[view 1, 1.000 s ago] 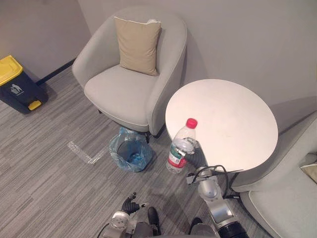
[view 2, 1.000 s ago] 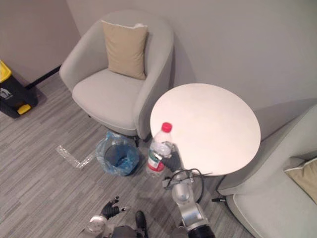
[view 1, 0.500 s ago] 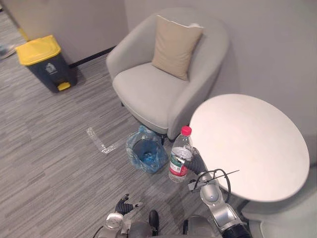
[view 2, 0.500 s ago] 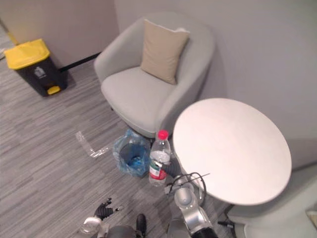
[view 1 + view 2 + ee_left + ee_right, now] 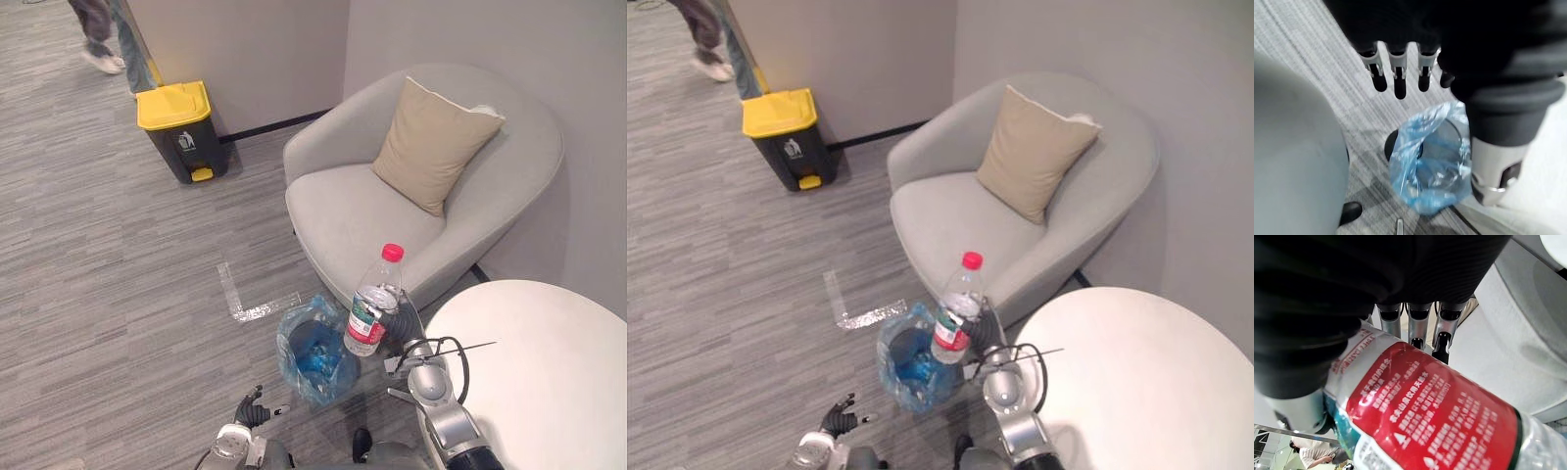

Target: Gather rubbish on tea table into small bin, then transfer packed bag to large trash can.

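**Bottle in the right hand, right at the bin's edge**

Right-hand fingers are curled round the water bottle, pressed onto its red label, thumb on the other side: a firm grasp. The right hand carries it upright, red cap on top, clear of the floor. From the head views the bottle's base overlaps the rim of the small bin on its table side; whether it hangs squarely over the opening, I cannot tell.

The bin stands on the grey carpet, lined with a blue bag, just in front of the grey armchair with its beige cushion.

Down low, the left hand hangs with its fingers loose and relaxed, holding nothing, the blue-lined bin past them in its wrist view.

The white round tea table sits beside the right arm. Well apart, against the wall, stands the large trash can, dark with a yellow lid. A tape mark lies on the carpet between it and the bin. A person's legs show beyond the can.
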